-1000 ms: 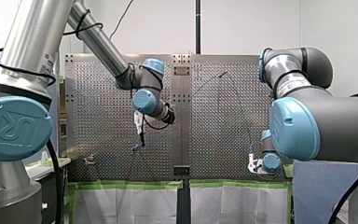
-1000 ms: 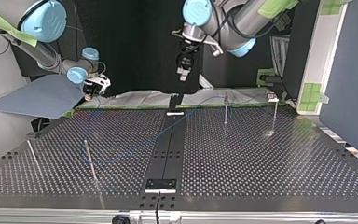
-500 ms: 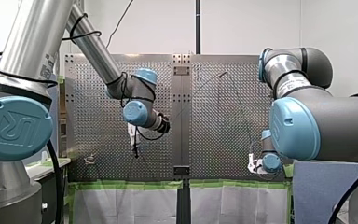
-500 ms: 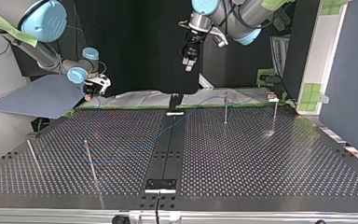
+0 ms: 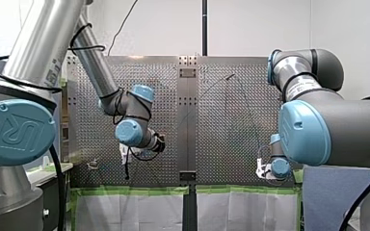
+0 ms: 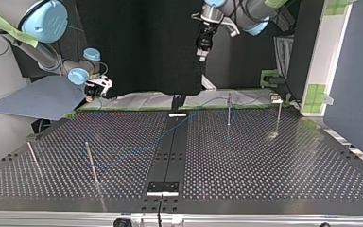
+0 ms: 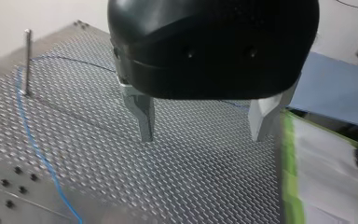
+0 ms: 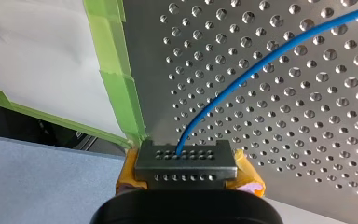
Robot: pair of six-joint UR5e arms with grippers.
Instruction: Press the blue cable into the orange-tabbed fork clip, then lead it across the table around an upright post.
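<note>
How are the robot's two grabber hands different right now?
My left gripper is open, nothing between its fingers; my right gripper is shut on the blue cable. My left gripper's fingers are bare metal; my right gripper's have yellow pads. Both are by the perforated table's green-taped edge.

Your left claw [image 6: 201, 56] hangs at the top view's upper middle, metal fingers [image 7: 145, 116] spread apart. Your right claw [image 6: 93, 92], upper left, pinches the blue cable [image 8: 261, 60].
</note>
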